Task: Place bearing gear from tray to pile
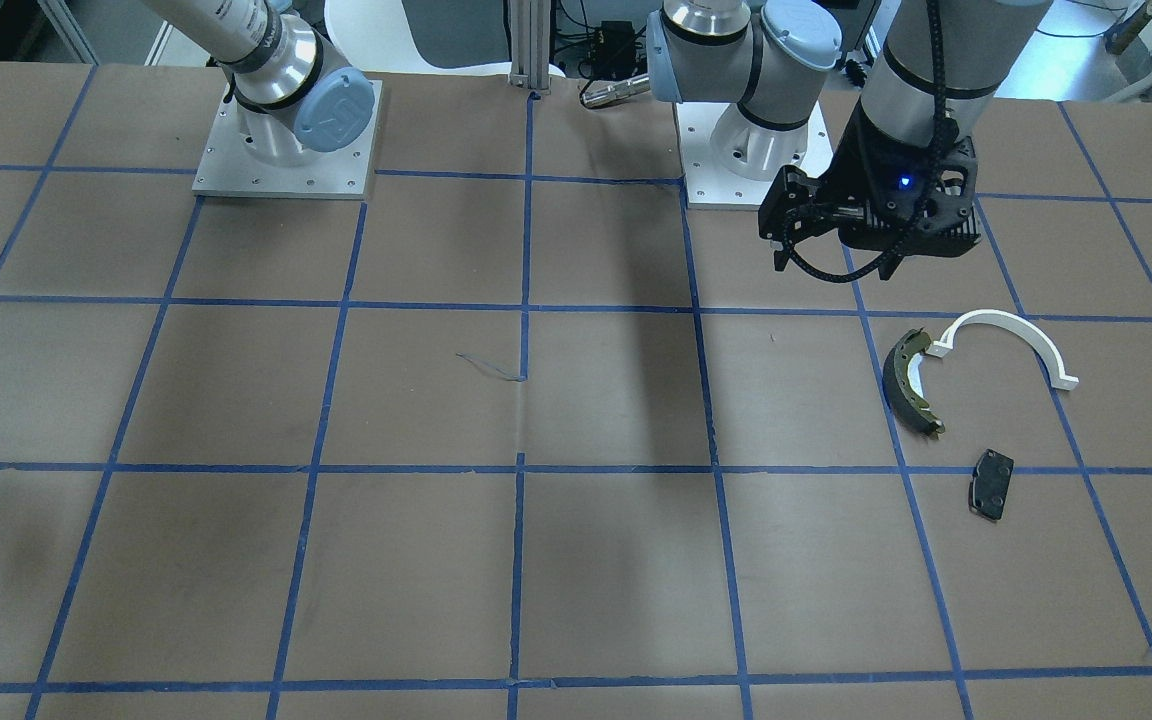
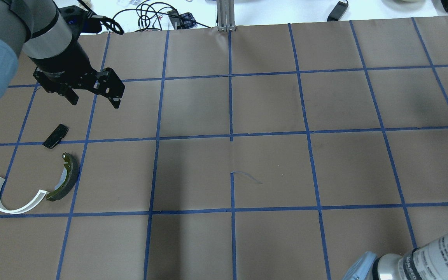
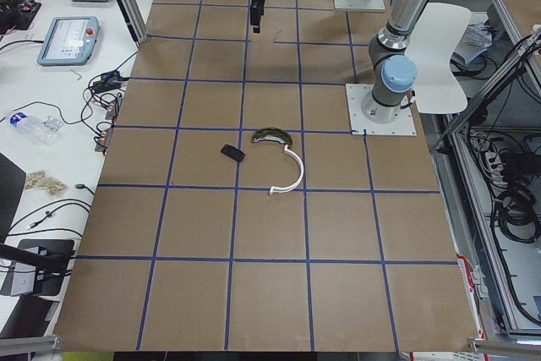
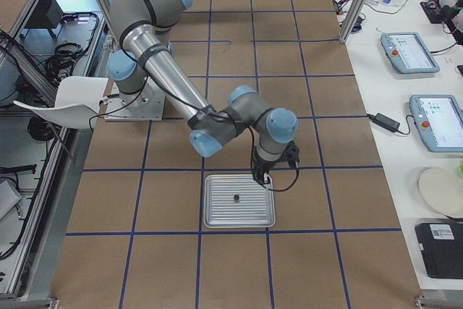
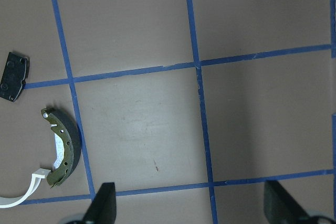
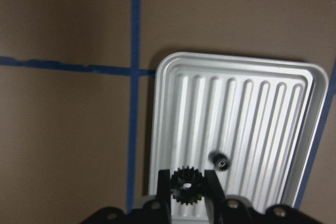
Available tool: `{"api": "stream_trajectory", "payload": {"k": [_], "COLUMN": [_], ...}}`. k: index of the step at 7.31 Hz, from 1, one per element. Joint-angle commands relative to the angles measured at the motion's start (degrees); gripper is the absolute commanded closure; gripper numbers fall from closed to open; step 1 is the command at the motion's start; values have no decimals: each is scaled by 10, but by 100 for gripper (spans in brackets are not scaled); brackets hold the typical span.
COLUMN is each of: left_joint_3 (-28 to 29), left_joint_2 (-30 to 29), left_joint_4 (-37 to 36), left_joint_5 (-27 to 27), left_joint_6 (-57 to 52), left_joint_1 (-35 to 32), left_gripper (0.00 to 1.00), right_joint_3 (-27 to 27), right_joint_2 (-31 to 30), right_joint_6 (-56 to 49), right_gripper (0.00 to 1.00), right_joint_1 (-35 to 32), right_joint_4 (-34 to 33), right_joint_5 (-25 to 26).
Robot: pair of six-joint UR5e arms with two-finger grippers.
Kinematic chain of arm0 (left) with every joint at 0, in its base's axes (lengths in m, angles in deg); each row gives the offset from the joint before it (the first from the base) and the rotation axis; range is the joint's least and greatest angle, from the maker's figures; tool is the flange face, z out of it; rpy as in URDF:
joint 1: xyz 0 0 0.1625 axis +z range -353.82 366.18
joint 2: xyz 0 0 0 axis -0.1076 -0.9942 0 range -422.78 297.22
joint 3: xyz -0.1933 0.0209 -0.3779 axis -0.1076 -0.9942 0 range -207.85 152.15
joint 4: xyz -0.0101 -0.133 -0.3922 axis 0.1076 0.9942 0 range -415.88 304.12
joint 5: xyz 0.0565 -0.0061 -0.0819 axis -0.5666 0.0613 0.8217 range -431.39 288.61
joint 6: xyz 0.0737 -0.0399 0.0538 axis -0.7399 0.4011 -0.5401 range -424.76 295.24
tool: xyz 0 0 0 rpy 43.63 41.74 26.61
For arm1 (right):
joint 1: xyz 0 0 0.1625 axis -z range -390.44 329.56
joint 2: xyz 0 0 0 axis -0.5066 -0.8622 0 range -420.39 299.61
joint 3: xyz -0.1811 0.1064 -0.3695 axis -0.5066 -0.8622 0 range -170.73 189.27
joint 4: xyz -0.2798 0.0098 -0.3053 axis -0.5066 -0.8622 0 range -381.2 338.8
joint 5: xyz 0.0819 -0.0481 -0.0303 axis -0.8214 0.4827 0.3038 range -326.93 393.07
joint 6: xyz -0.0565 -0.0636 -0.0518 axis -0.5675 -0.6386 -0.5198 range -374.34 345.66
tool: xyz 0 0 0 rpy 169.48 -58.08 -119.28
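Bearing gear [image 6: 185,187]: a black toothed wheel with a pale centre hole is seen between the two fingers of the right gripper, over the tray's edge nearest that gripper. It is lifted clear of the ribs.
Right gripper [image 6: 188,177]: it is clamped on the bearing gear, with one finger pressed against each side of the teeth.
Tray [image 6: 231,59]: a ribbed metal tray is laid flat near the worktop's right-end edge.
Small dark part [image 6: 219,161]: it is left loose on the tray floor, just beside the held gear.
Left gripper [image 2: 94,102]: its fingers are spread wide apart with nothing between them. It is held above the worktop [image 2: 270,167], on the mid-table side of the pile.
Pile: a dark curved brake shoe [image 2: 65,177], a white arc piece [image 2: 14,198] and a flat black pad [image 2: 56,136] are grouped well away from the right-end edge. One end of the arc is set against the shoe's end; the pad is laid apart from both, toward the operators' edge.
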Motion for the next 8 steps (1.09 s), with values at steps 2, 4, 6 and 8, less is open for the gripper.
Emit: {"api": "stream_trajectory", "payload": {"k": [2, 4, 6, 8], "left_joint_3": [-3, -3, -7, -7], "left_joint_2": [1, 1, 2, 2], "left_joint_4": [0, -1, 0, -1], "left_joint_5": [0, 1, 0, 0], "left_joint_6": [-1, 0, -2, -2], "left_joint_1": [0, 0, 0, 0], "left_gripper": [0, 0, 0, 0], "right_joint_3": [1, 3, 4, 5], "right_joint_2": [-92, -93, -66, -16], "right_joint_6": [316, 505, 669, 767], "right_gripper": [81, 81, 81, 81], "right_joint_1": [-200, -327, -431, -526], "right_joint_4": [160, 163, 122, 23], "right_joint_5": [12, -24, -72, -78]}}
